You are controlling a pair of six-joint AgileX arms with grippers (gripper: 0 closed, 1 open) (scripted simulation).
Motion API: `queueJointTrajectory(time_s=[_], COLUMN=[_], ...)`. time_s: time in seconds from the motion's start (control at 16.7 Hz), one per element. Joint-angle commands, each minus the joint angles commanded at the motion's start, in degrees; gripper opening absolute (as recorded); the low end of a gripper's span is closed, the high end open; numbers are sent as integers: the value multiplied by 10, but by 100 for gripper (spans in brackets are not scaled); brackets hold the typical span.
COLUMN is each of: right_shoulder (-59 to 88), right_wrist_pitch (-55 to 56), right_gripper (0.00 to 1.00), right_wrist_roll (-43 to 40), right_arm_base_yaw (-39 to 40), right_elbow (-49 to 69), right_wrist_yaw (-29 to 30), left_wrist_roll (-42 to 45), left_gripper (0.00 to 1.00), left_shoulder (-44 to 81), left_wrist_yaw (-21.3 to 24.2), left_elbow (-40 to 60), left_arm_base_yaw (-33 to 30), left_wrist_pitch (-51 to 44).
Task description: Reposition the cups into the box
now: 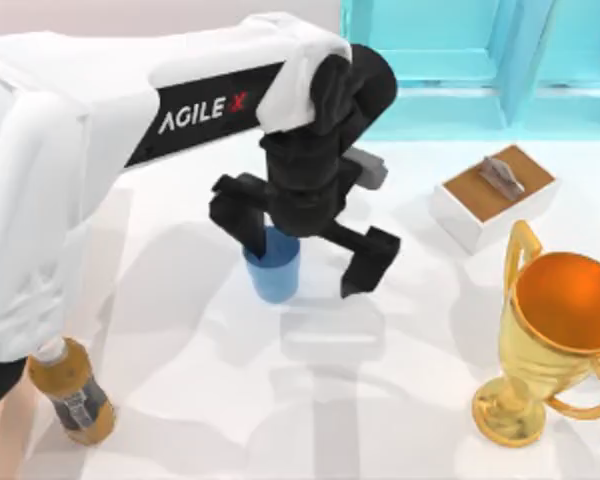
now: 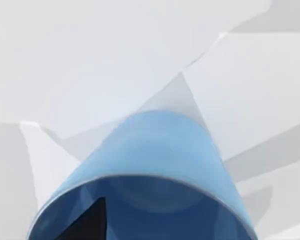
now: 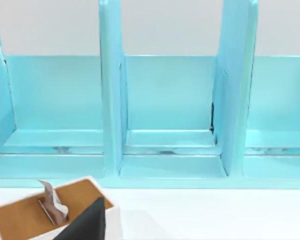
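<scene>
At the middle of the table [image 1: 200,400], slightly toward its left, the blue cup [image 1: 273,270] stands upright, mouth up and long axis vertical. The left gripper [image 1: 305,250] is positioned directly above it with its jaws spread wide: one finger [image 1: 242,215] reaches down at the cup's rim, while the other finger [image 1: 370,260] stands clear of the cup on its right. The left wrist view looks down at the cup [image 2: 160,150], with a dark fingertip [image 2: 90,222] visible inside the mouth.

Toward the right side, a white block with a brown top [image 1: 495,195] sits behind a gold trophy [image 1: 555,330]. A turquoise shelf [image 1: 480,50] runs along the far edge. An amber bottle [image 1: 70,395] stands near the left front corner.

The right wrist view faces the shelf [image 3: 165,110] and the block [image 3: 25,215]; the right gripper's state cannot be determined.
</scene>
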Motion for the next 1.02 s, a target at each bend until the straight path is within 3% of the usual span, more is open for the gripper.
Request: queueJointTrajectory(time_s=[0.36,1.02], right_shoulder=[0,0], right_wrist_pitch=[0,0], right_gripper=[100,100], right_wrist_roll=[0,0], right_arm_base_yaw=[0,0], right_elbow=[0,0], right_wrist_yaw=[0,0], left_wrist_roll=[0,0], left_gripper=[100,17], left_shoulder=[3,3], left_wrist_yaw=[0,0], left_elbow=[-24,-24], left_arm_base_yaw=[0,0], left_wrist_pitch=[25,25])
